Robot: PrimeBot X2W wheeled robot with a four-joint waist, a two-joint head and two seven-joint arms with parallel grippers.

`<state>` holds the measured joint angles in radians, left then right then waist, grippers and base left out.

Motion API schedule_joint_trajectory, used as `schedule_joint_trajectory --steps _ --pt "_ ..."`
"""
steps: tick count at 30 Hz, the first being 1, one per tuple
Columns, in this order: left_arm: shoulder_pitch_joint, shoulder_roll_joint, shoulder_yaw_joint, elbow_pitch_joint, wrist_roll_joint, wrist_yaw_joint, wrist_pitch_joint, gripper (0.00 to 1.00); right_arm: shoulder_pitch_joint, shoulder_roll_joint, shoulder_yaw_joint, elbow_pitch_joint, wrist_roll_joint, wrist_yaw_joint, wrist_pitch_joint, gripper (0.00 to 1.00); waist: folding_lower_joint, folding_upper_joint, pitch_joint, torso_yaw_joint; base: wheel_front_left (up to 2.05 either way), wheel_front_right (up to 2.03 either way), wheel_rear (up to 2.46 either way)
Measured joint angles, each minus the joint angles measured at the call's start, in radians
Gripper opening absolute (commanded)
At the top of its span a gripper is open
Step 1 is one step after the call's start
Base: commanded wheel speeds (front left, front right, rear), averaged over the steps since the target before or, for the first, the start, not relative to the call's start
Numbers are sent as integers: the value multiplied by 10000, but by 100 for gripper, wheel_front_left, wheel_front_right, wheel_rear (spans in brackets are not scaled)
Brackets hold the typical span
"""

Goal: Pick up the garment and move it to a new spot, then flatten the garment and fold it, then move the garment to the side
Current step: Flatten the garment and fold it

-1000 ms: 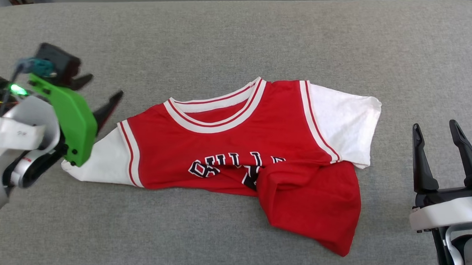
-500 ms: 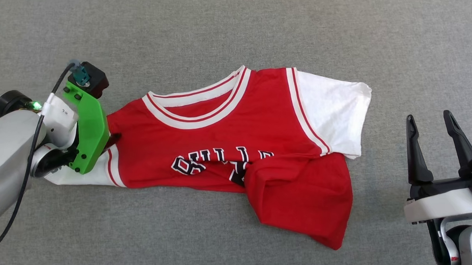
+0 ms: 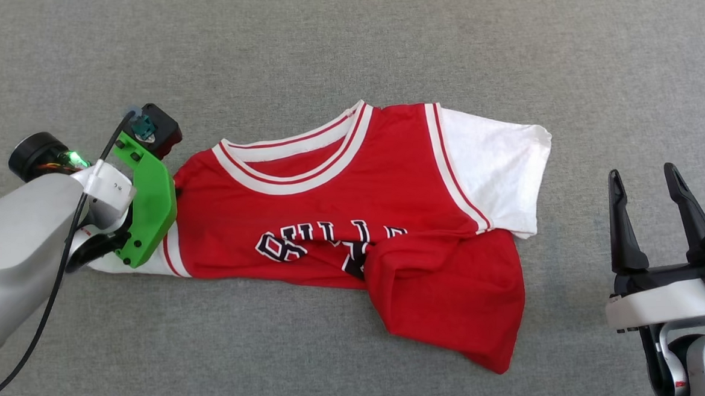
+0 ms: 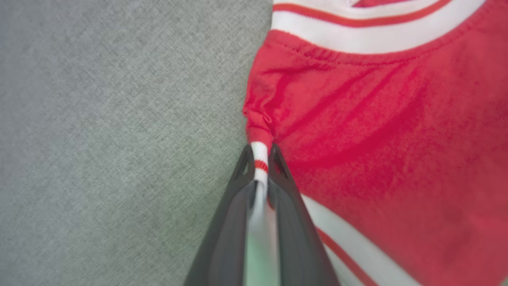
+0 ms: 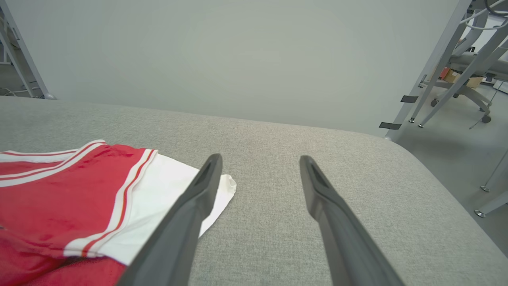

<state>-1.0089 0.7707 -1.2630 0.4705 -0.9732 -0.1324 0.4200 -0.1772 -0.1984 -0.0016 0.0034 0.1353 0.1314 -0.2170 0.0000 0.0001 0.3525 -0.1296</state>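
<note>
The garment (image 3: pixel 351 222), a red jersey T-shirt with white sleeves and black lettering, lies on the grey cushion with its lower hem bunched and folded over to the right. My left gripper (image 4: pixel 260 157) is shut on the striped armhole trim at the shirt's left shoulder, and the red cloth (image 4: pixel 377 119) puckers at the pinch. In the head view the arm's green wrist mount (image 3: pixel 150 205) covers the fingers and part of the left sleeve. My right gripper (image 3: pixel 646 177) stands open and holds nothing, off to the right of the white right sleeve (image 5: pixel 166 190).
The grey padded surface (image 3: pixel 360 53) stretches wide behind and in front of the shirt. In the right wrist view its right edge drops to a floor with metal frame legs (image 5: pixel 436 67) and a chair base (image 5: pixel 472 91); a pale wall stands behind.
The left gripper came down open over the left sleeve, shut on the shoulder trim, and has drawn that shoulder slightly inward. The head camera tilted. The right gripper stayed put.
</note>
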Motion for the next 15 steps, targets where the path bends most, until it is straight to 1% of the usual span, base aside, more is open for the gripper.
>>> schedule_joint_trajectory --steps 3,5,9,11,15 --pt "24 100 -67 -332 224 0 -627 0 28 -8 -84 -17 -10 0 10 100 0 0 -149 115 0 0 0" --pt "4 209 -48 -648 282 2 -800 0 80 -10 -127 -25 -10 0 12 100 0 -1 -260 196 0 0 0" --pt "-200 558 52 -1582 458 27 -819 0 246 -2 -136 -33 -10 0 13 100 0 0 -497 351 0 0 0" --pt "-429 754 173 -2080 596 163 -819 0 292 12 -130 -44 -8 0 13 100 0 0 -586 409 0 0 0" --pt "-795 970 364 -2897 675 418 -740 0 304 23 -77 -73 -4 0 13 100 0 0 -621 392 0 0 0"
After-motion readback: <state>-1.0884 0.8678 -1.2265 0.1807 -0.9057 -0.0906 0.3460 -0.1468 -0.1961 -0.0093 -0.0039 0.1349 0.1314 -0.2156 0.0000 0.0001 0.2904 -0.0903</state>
